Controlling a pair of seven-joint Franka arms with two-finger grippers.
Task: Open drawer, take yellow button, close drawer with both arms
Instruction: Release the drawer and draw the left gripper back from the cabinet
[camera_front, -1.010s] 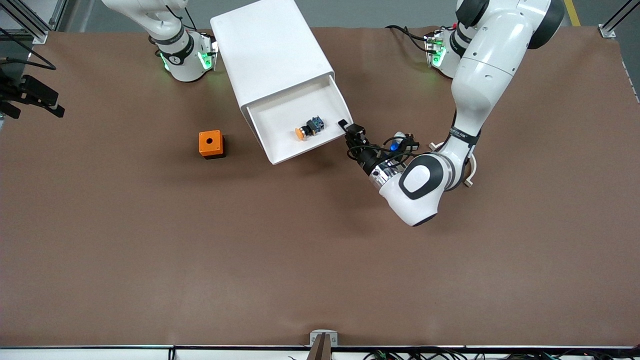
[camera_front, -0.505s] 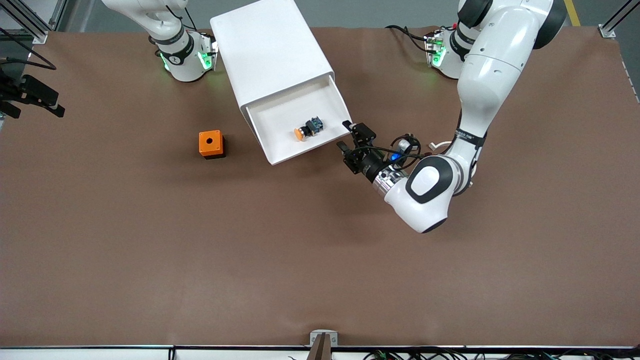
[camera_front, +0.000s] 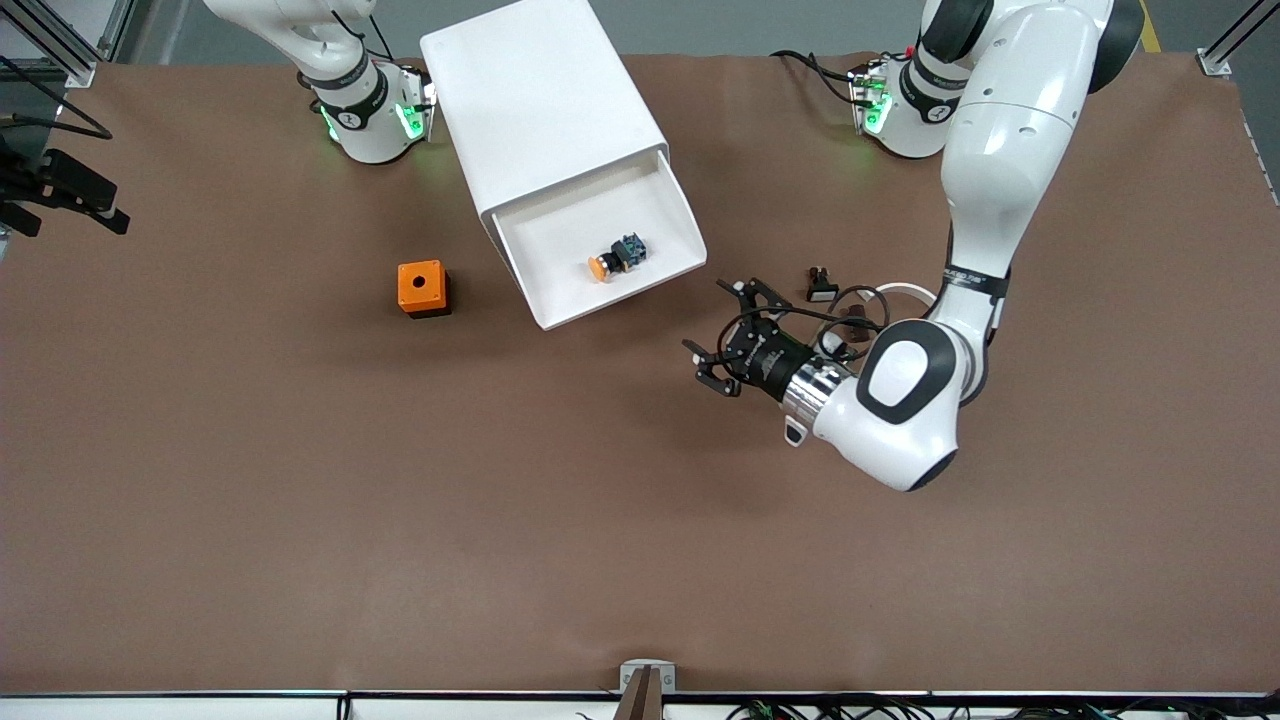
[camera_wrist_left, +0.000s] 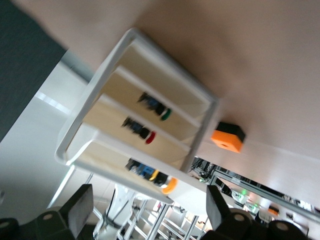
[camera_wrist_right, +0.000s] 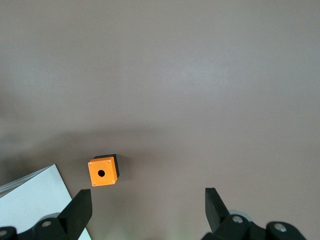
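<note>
Brown tabletop: white plastic tray drawer (camera_front: 600, 245) is pulled open, orange-capped button (camera_front: 617, 256) left inside, untaken. Left gripper (camera_front: 728, 338) spread apart nearby; right gripper (camera_wrist_right: 145, 212) spread, waiting over bare table. Pick & closing outstanding.

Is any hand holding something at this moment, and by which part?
Nothing is held. The left hand is open over bare table; the right hand is open and empty too.

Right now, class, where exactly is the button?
In the front view the button lies inside the open top drawer of the white cabinet, nearer the front camera than the cabinet and untouched by either claw.
</note>
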